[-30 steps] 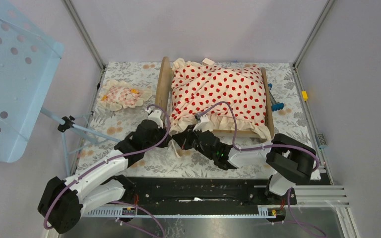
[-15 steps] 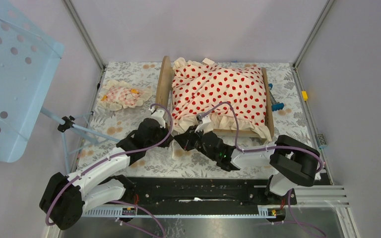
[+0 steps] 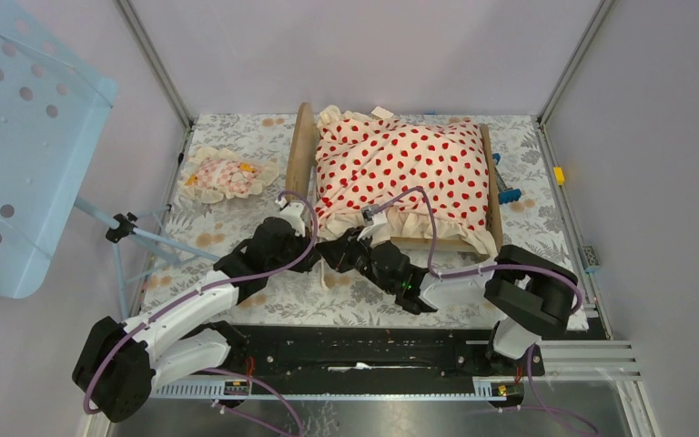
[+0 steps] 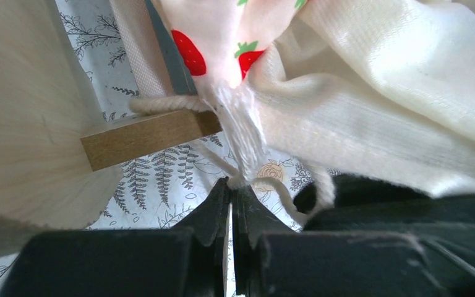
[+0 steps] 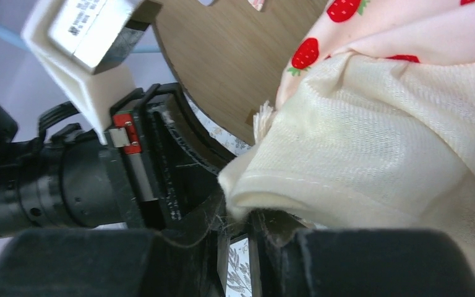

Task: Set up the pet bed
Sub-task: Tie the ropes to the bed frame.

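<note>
The pet bed stands at the table's back middle, its rounded wood headboard (image 3: 302,155) to the left. The red-dotted cream blanket (image 3: 400,168) covers it and hides the mattress. Both grippers meet at the bed's near-left corner. My left gripper (image 3: 308,228) is shut, and in the left wrist view its tips (image 4: 231,184) pinch white fringe threads of the blanket (image 4: 371,93) beside the headboard (image 4: 25,124). My right gripper (image 3: 326,253) is just above it. In the right wrist view its jaws (image 5: 238,216) stand slightly apart, with the cream ruffle (image 5: 377,142) lying over the fingertips.
A small pink checked pillow (image 3: 227,176) lies left of the headboard. A blue perforated panel on a tripod (image 3: 27,137) leans in over the left edge. A blue object (image 3: 508,194) and a yellow piece (image 3: 559,174) lie right of the bed. Walls enclose the table.
The right gripper's jaws have parted a little around the ruffle. The left arm has edged slightly right and stays shut on the fringe. The blanket has barely shifted.
</note>
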Robot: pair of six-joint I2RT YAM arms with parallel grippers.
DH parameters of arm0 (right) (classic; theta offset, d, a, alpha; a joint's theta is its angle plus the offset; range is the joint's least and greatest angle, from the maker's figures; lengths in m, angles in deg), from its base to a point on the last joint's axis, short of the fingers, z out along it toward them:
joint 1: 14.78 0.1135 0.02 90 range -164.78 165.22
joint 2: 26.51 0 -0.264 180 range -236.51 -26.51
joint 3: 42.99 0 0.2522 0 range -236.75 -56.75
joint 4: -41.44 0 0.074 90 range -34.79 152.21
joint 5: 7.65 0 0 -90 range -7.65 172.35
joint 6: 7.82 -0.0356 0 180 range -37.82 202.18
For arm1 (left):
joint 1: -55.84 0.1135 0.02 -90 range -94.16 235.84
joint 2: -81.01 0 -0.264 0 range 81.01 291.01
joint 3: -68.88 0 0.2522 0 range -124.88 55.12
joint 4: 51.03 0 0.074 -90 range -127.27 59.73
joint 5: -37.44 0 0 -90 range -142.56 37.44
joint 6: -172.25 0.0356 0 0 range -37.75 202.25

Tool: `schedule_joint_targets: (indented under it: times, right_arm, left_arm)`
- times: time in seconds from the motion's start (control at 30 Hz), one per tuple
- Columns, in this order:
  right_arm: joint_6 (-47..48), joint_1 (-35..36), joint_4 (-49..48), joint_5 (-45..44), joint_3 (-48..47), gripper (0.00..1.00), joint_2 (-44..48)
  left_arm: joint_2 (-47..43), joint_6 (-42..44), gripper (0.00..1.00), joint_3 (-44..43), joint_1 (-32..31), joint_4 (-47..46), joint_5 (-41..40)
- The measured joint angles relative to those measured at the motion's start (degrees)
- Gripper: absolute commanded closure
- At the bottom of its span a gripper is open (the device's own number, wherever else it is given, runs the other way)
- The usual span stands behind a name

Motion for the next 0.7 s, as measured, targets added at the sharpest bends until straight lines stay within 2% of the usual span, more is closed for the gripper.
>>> schedule_joint_targets:
  times: [0.2, 0.53, 0.6, 0.7]
  right_arm:
    - [-2.6, -1.3, -2.5, 0.5, 0.0, 0.79, -2.8]
    - [-6.1, -3.3, -4.3, 2.4, -0.2, 0.71, -4.9]
    - [-6.3, -3.6, -3.9, 3.0, -0.9, 0.74, -5.5]
    - [-6.6, -3.7, -3.4, 3.3, -1.6, 0.85, -5.9]
  left_arm:
    - [0.0, 0.0, 1.0, 0.0, 0.0, 0.0, 0.4]
    - [0.0, 0.0, 1.0, 0.1, -0.2, -0.1, 1.2]
    - [-0.1, 0.0, 1.0, 0.3, -0.2, -0.1, 1.3]
    - [-0.1, 0.0, 1.0, 0.5, -0.2, 0.1, 1.4]
